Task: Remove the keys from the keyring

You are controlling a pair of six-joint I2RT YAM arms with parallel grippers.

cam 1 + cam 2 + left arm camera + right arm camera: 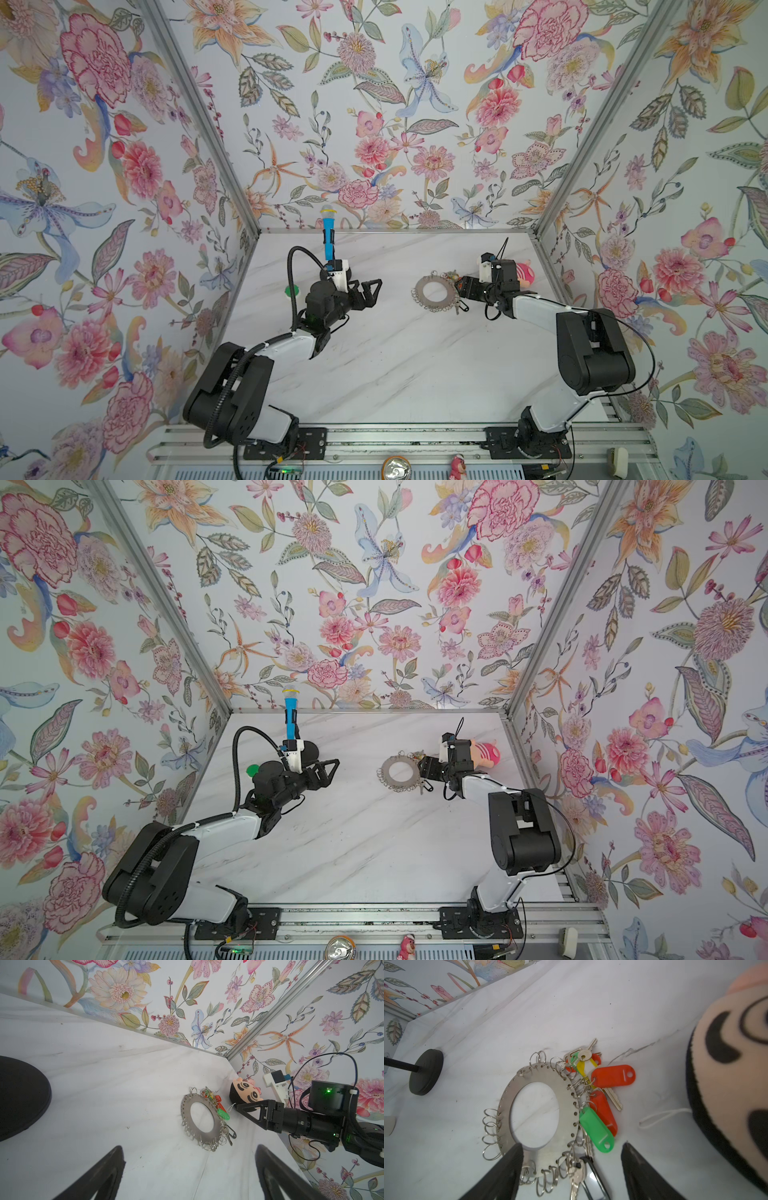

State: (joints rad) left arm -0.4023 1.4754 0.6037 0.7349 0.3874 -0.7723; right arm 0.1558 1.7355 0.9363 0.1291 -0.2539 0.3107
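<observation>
The keyring [420, 293] [386, 773] lies flat on the marble table, a grey metal disc with a large hole and wire loops round its rim. The keys [612, 1076] cluster on its rim towards the right arm, with orange-red, green [597, 1130] and black tags. My right gripper [572, 1145] [459, 286] is low over that side and open. One finger overlaps the disc's rim, the other stands beside the green tag, and a black-tagged key [576, 1176] lies between them. My left gripper [372, 291] [190, 1147] hovers open and empty, well left of the keyring [202, 1138].
A plush doll head [524, 272] [726, 1068] lies just behind the right gripper by the right wall. A blue toy microphone [328, 237] stands on a black round base [425, 1072] at the back left. A green cap [291, 291] sits by the left arm.
</observation>
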